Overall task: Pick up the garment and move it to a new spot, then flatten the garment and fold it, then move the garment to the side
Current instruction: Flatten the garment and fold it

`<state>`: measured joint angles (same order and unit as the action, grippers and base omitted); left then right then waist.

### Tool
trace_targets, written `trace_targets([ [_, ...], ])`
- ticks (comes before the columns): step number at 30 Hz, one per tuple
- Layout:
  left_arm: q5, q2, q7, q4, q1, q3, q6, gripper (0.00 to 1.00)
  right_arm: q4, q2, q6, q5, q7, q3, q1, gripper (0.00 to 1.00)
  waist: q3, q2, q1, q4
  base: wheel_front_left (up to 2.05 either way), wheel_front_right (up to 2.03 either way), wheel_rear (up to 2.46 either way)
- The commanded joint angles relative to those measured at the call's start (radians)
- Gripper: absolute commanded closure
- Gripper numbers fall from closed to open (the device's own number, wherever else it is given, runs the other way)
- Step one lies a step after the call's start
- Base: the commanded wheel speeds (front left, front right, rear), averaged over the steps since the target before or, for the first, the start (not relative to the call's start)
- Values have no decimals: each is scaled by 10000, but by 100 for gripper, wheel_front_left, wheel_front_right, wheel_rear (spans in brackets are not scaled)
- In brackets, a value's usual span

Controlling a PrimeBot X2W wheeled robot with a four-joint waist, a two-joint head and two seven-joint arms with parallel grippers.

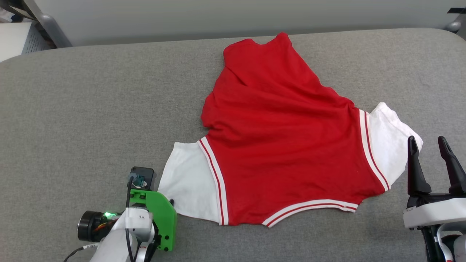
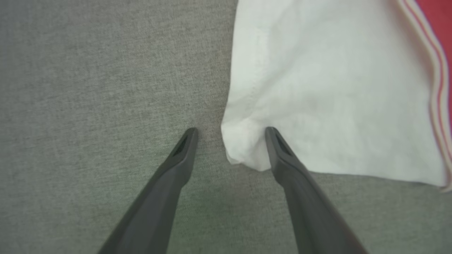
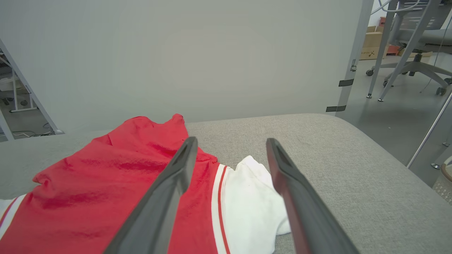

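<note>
The garment (image 1: 284, 145) lies spread on the grey padded table (image 1: 91, 109) with plain red cloth facing up, so no lettering shows. Its white sleeves reach to the near left and to the right, and striped trim lines the edges. My left arm's wrist with its green bracket (image 1: 154, 213) points down at the left sleeve's near corner. My left gripper (image 2: 231, 132) is open and straddles that white sleeve (image 2: 317, 88) corner, one finger on the cloth and the other on bare table. My right gripper (image 1: 426, 140) stands open just beside the right sleeve (image 3: 250, 197), holding nothing.
A pale wall (image 1: 233, 14) runs behind the table's far edge. Past the table's rounded right edge (image 3: 406, 165), the floor holds an office chair (image 3: 420, 38) and cardboard boxes (image 3: 370, 46). Bare grey surface stretches left of the garment.
</note>
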<state>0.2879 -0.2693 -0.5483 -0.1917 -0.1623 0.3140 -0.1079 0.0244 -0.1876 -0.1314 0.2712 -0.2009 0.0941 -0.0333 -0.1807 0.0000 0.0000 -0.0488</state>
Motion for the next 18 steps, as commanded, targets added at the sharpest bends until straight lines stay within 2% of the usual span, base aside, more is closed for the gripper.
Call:
trace_targets([
  [1,59,-67,-238,-191,-83,92,117,0,-14,26,7,-7,-20,-31,-175,0,-205,0,0,-110,0,0,0],
  [2,107,-65,-372,-246,-71,131,162,0,-21,27,7,-12,-28,-27,-189,0,-235,0,0,-113,0,0,0],
  [3,175,-69,-584,-339,-34,194,230,5,-35,30,7,-18,-35,-14,-202,0,-262,0,0,-112,0,0,0],
  [4,257,-62,-773,-422,8,238,292,17,-48,32,7,-23,-42,-4,-211,0,-271,0,0,-107,0,0,0],
  [5,406,-24,-958,-493,70,258,366,84,-66,34,7,-31,-49,12,-216,0,-270,0,0,-94,0,0,0],
  [6,512,4,-1034,-517,113,248,401,100,-82,37,7,-39,-54,29,-216,0,-258,0,0,-79,0,0,0],
  [10,849,105,-804,-410,274,10,352,100,-193,50,7,-98,-16,129,-147,0,-53,0,0,88,0,0,0],
  [11,994,89,-198,-109,335,-401,142,100,-309,15,7,-148,192,184,-50,0,189,0,0,277,0,0,0],
  [18,1406,26,559,1034,468,-1346,-355,100,-525,-165,7,-371,1158,445,267,0,675,0,0,762,0,0,0],
])
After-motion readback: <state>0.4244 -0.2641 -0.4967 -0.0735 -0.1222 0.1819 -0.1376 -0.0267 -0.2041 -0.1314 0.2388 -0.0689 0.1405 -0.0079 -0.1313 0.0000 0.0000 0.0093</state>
